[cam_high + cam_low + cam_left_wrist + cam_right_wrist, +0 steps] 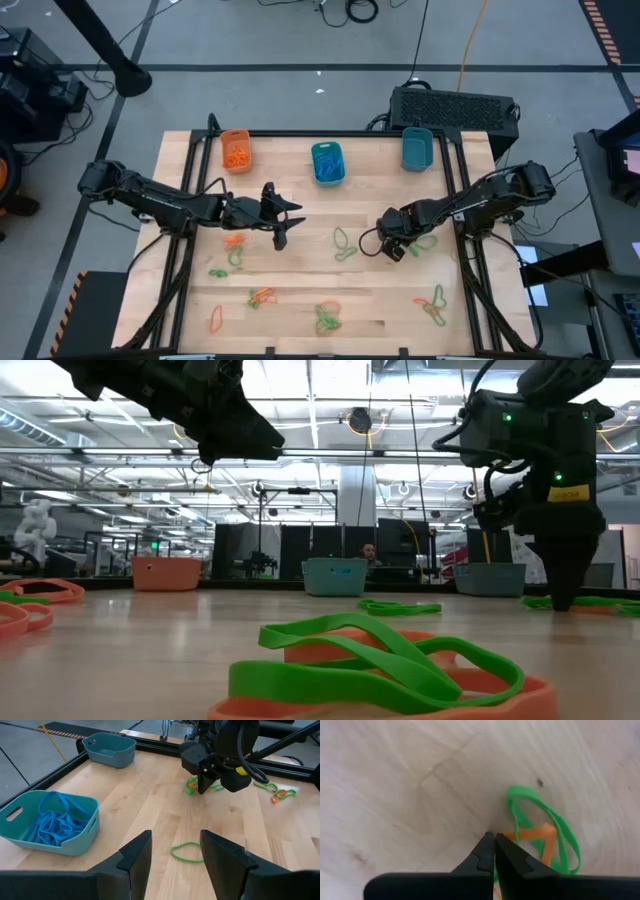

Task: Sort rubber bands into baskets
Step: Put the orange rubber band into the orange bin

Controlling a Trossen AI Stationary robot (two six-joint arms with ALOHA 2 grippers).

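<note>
a green rubber band [547, 822] tangled with an orange rubber band [540, 836] lies flat on the table [300, 205] just beyond and to one side of the right gripper's [494, 842] fingertips, which are pressed together with no gap and point down at the wood; whether they pinch any of the loop cannot be told. seen from above, that right gripper [393, 243] sits right of the table's middle with this little tangle [425, 240] beside it. a single green loop [186, 853] lies on the wood in front of the gap between the left gripper's [176, 851] fingers, which stand wide apart and hold nothing; from above the left gripper [281, 222] hangs left of centre, with that green band [344, 245] between the two grippers. more orange and green bands are scattered over the near half of the table, among them a pile [327, 316] at the near edge that fills the low view [385, 665]. beyond both sets of fingers, along the far edge, stand the three baskets: the orange basket [236, 150] holding orange bands, the middle teal basket [327, 163] holding blue bands [50, 822], and the right teal basket [416, 148]. a big black box [455, 108] sits behind the table's far right corner.
</note>
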